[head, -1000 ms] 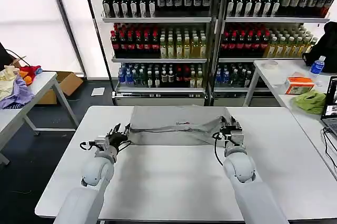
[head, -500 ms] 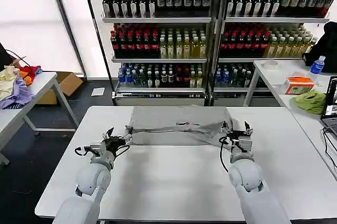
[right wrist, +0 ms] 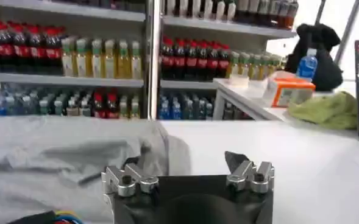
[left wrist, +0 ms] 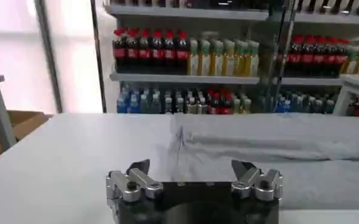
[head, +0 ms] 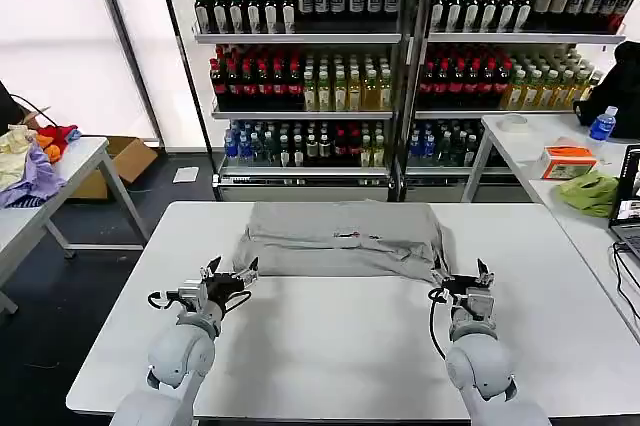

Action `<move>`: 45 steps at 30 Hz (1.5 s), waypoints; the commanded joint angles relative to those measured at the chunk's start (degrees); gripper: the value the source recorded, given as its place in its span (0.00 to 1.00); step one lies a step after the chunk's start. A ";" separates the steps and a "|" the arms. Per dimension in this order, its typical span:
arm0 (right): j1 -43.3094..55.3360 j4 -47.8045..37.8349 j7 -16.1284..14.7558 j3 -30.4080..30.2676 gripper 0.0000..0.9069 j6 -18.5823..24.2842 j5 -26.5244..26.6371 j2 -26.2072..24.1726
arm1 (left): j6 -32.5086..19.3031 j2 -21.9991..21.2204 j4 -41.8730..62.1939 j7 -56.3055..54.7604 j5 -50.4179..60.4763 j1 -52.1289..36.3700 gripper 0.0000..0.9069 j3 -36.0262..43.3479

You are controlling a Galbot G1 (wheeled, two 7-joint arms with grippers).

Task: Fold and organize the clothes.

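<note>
While both hands sit open and empty, the fold lies unsecured.
Left hand (head: 231, 275) and right hand (head: 470, 277) flank the light grey cotton T-shirt (head: 340, 236) mid-frame on the white desk (head: 330, 336); regrasping one layer could undo it.

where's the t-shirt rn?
In the head view the T-shirt lies folded on the white table's far middle, before the drink shelves, beyond the open left gripper and right gripper.

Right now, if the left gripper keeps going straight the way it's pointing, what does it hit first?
Probably the near edge of the folded grey T-shirt. The open left gripper points across a short strip of bare table at the cloth, with the drink shelves far behind.
</note>
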 commanded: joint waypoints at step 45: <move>-4.08 3.96 1.94 -1.16 0.00 -3.57 2.95 0.57 | 1.45 4.41 -5.38 1.47 1.14 3.35 0.00 2.56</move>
